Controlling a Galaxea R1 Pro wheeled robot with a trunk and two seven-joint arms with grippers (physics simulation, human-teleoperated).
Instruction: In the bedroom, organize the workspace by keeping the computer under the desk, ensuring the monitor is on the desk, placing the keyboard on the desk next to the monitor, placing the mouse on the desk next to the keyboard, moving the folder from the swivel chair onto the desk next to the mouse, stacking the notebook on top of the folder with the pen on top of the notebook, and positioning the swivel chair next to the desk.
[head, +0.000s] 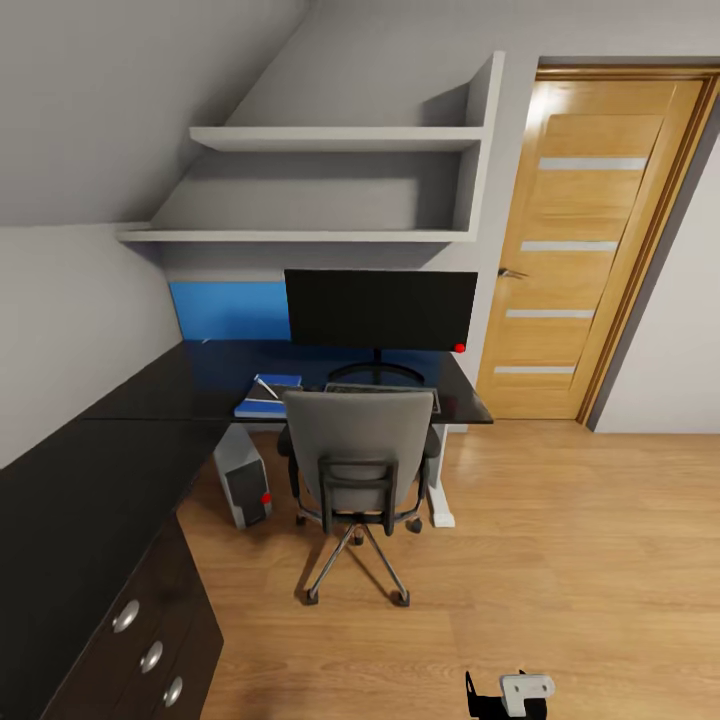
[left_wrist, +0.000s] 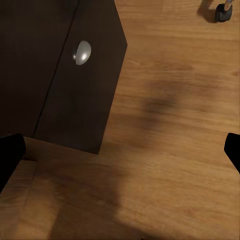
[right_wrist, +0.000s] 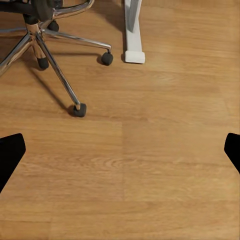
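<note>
The swivel chair (head: 357, 455) stands tucked against the black desk (head: 120, 470), its back toward me. On the desk stands the monitor (head: 380, 308), and the keyboard (head: 431, 397) peeks out behind the chair's back. Left of the chair lies the blue folder (head: 282, 381) with a darker slab, apparently the notebook (head: 254, 397), and the white pen (head: 266, 388) on top. The computer (head: 243, 482) sits on the floor under the desk. The mouse is hidden. My left gripper (left_wrist: 120, 155) hangs open beside the drawer unit (left_wrist: 75, 90). My right gripper (right_wrist: 120, 155) hangs open over bare floor near the chair's star base (right_wrist: 52, 60).
A wooden door (head: 590, 240) is shut at the back right. Grey wall shelves (head: 330, 185) hang above the desk. The white desk leg (right_wrist: 133, 35) stands by the chair's casters (right_wrist: 79, 110). Open wooden floor (head: 580, 560) stretches to the right.
</note>
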